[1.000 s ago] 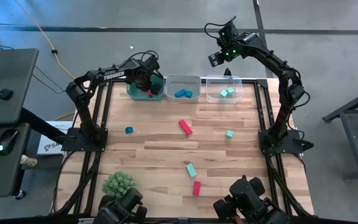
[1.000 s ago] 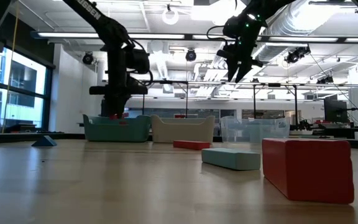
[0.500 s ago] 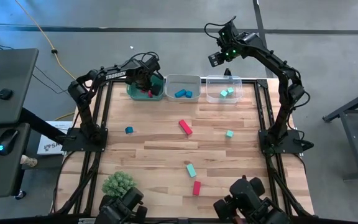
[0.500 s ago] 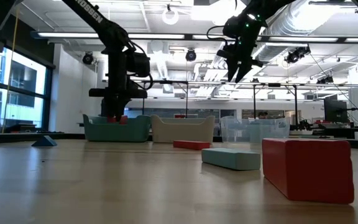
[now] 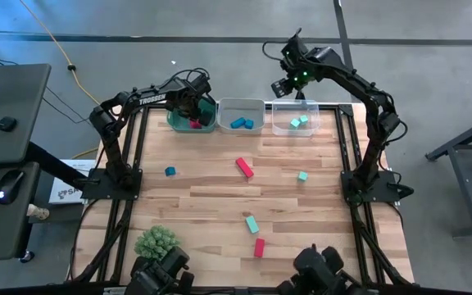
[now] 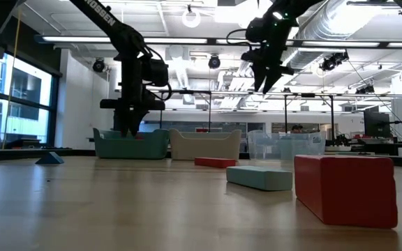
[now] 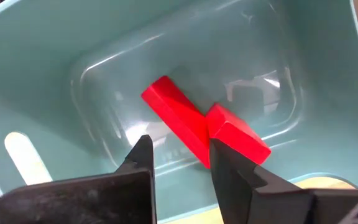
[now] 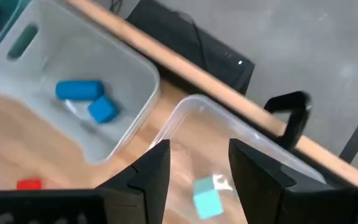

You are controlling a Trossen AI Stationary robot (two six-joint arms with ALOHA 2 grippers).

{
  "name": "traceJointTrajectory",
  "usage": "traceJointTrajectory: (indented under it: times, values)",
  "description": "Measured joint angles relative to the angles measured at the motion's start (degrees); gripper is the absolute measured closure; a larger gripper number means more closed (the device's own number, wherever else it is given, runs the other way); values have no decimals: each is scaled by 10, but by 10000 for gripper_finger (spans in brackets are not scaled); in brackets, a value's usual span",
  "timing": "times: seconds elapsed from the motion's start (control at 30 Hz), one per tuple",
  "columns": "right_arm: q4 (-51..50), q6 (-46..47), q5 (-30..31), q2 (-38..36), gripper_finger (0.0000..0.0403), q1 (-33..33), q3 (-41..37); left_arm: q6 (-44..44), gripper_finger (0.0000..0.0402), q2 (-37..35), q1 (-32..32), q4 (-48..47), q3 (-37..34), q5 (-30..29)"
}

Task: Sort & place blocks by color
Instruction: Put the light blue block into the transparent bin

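Note:
My left gripper [image 7: 182,162] hangs open over the teal bin [image 7: 73,37], fingers pointing down. Two red blocks [image 7: 176,115] [image 7: 238,134] lie on the bin's floor below it, one leaning across the other. My right gripper [image 8: 197,165] is open and holds nothing, high above the clear bin [image 8: 185,106], where two teal cubes rest. The middle bin [image 8: 17,74] holds two blue blocks [image 8: 79,90]. On the table lie a blue cube [image 5: 170,171], a red bar [image 5: 244,167], a teal cube [image 5: 302,176], a teal bar [image 5: 252,224] and another red bar [image 5: 259,247].
The three bins stand in a row along the table's far edge. A green spiky ball [image 5: 156,242] sits near the front left corner. Bare wood lies between the scattered blocks. Two more dark robot arms stand at the near edge.
My left gripper has opened over the teal bin. My right gripper has shifted slightly toward the table's front, above the clear bin, and tipped a little.

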Motion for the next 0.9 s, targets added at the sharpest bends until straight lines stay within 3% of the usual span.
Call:
traceJointTrajectory:
  times: [0.5,0.73,0.9]
  values:
    - [-117,53,2,0,249,129,0,41,325,-15,-1,-1,-1,11]
    - [-182,70,64,0,249,205,0,74,325,-48,-2,0,-1,32]
    - [-201,74,73,0,249,249,0,97,325,-66,-2,1,-1,32]
